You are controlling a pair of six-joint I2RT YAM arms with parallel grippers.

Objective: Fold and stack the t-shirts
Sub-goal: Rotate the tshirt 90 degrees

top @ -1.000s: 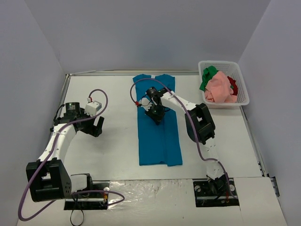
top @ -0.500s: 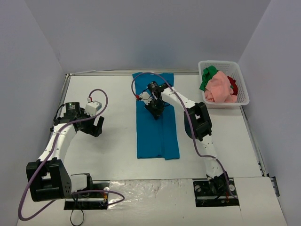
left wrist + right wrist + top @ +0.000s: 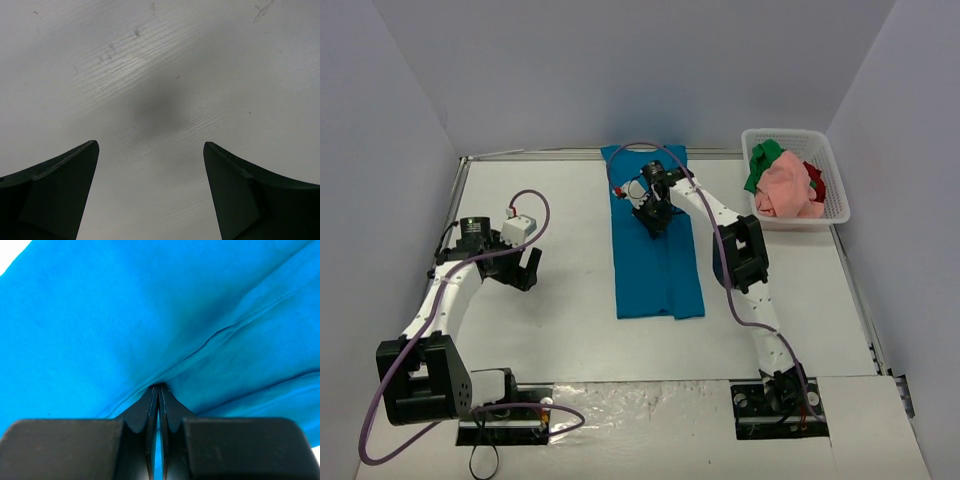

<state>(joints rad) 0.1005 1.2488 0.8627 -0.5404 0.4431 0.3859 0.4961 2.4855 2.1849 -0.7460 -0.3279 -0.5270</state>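
Observation:
The teal-blue t-shirt (image 3: 658, 255) lies as a long folded strip down the middle of the table, its far end at the back edge. My right gripper (image 3: 655, 220) is shut on a pinch of this shirt near the middle of its length; the right wrist view shows the cloth (image 3: 150, 315) caught between the closed jaws. My left gripper (image 3: 523, 272) is open and empty over bare table at the left, and its wrist view shows only the table surface (image 3: 150, 100). The pink t-shirt (image 3: 788, 190), green t-shirt (image 3: 762, 163) and red t-shirt (image 3: 815, 180) lie bunched in the basket.
A white mesh basket (image 3: 835, 175) stands at the back right of the table. Grey walls close in the table on three sides. A purple cable loops above each arm.
My right gripper has moved toward the back of the table with the teal-blue shirt in it, dragging the whole strip away from the near edge. The left arm has not moved.

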